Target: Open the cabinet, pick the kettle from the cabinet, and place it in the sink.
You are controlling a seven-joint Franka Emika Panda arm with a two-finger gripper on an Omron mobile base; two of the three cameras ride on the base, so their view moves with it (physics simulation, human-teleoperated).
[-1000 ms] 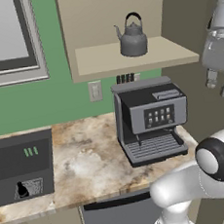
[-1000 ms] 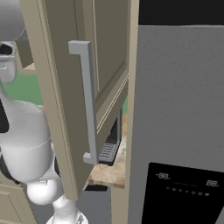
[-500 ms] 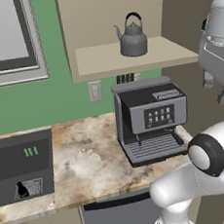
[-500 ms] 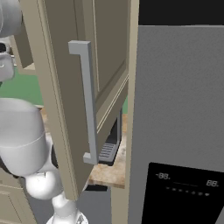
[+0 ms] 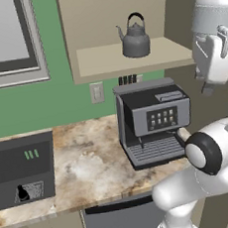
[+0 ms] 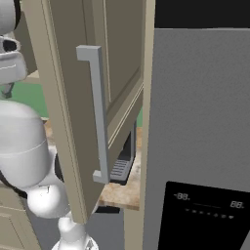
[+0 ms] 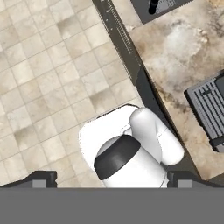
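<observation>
The cabinet (image 5: 130, 59) stands open, and its door (image 6: 63, 97) with the long grey bar handle (image 6: 100, 112) is swung out toward me. On its shelf sits the dark grey kettle (image 5: 135, 38), upright, spout to the left. My white hand (image 5: 211, 51) hangs to the right of the kettle, apart from it and in front of the shelf. It points down at the floor. My gripper (image 7: 111, 180) is open, fingertips wide apart with nothing between them. The right end of the dark sink (image 5: 19, 141) shows at the left of the counter.
A boxy coffee machine (image 5: 154, 121) stands on the marbled counter (image 5: 86, 163) right under the cabinet shelf. A window (image 5: 6, 42) is on the green wall at left. A tall grey fridge (image 6: 200, 122) rises at the right, beside the open door. Tiled floor (image 7: 52, 74) lies below.
My hand and elbow have drifted a little to the left, toward the open cabinet. The gripper stays open. The kettle and door have not moved.
</observation>
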